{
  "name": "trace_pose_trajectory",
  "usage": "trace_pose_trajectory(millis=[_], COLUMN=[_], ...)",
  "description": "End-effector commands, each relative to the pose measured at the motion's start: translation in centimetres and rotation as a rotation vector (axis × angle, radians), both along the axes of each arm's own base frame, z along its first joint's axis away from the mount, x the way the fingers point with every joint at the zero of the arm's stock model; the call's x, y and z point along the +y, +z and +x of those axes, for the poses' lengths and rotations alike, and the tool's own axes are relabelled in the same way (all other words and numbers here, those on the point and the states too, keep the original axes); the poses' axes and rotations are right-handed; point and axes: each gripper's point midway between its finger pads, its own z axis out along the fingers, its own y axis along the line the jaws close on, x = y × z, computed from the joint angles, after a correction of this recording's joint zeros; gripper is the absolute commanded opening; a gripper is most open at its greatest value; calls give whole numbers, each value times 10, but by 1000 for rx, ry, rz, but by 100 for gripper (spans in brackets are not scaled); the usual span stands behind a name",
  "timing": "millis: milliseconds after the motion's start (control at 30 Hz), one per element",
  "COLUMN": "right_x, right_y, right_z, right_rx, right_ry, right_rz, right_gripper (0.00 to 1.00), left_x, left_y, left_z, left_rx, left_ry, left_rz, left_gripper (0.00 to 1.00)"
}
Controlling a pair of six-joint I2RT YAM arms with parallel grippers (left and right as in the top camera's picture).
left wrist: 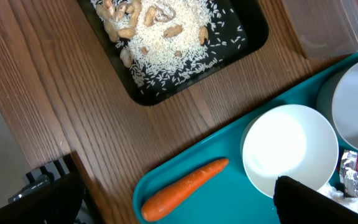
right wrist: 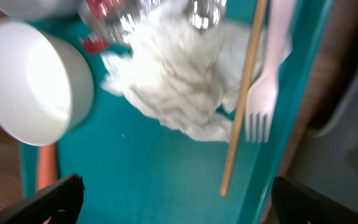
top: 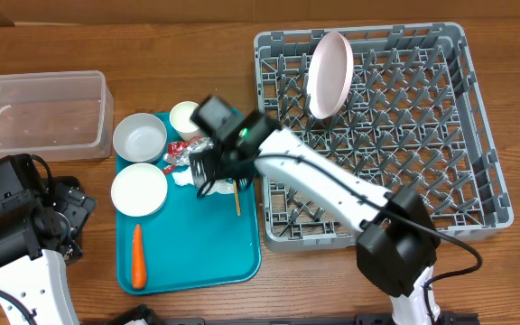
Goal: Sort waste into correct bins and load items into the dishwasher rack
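Napkin (right wrist: 179,81), crumpled and white, lies on the teal tray (right wrist: 154,168) with the foil wrapper (right wrist: 110,18) touching its far edge, the wooden stick (right wrist: 244,93) and white fork (right wrist: 266,93) along its right side and a white bowl (right wrist: 30,81) just to its left. The right pincer (right wrist: 179,193) hovers over it, jaws spread wide with nothing between them. Equally wide and empty, the left pincer (left wrist: 179,196) hangs above the tabletop (left wrist: 73,93) near the black tray (left wrist: 247,46) of rice and nut scraps (left wrist: 166,31), while the pink plate (top: 328,74) stands on edge in the grey rack (top: 477,135).
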Motion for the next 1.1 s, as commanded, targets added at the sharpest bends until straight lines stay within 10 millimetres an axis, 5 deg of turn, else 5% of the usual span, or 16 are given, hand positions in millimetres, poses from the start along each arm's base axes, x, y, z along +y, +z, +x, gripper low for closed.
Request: trace_pose_trajectory(millis=[0, 133, 333, 500, 700, 933, 1067], right_x=[0, -17, -92, -152, -184, -240, -250], right_y=[60, 109, 148, 144, 137, 134, 135], right_z=[31, 51, 93, 111, 108, 123, 128], right_rx=[-136, -202, -317, -244, -131, -201, -208], right_ry=[29, -5, -191, -312, -366, -481, -508], right_rz=[70, 106, 1, -14, 18, -156, -157], right_gripper=[100, 100, 100, 100, 100, 100, 100], left_x=[4, 4, 4, 4, 4, 4, 3], left_y=[7, 7, 7, 7, 7, 7, 7], left_z=[0, 0, 0, 0, 0, 0, 3], left_rx=[-22, -22, -22, -22, -22, -22, -36], left_ry=[29, 29, 29, 29, 29, 29, 26], left_rz=[20, 20, 20, 20, 20, 20, 10], left_gripper=[100, 100, 100, 100, 100, 100, 100])
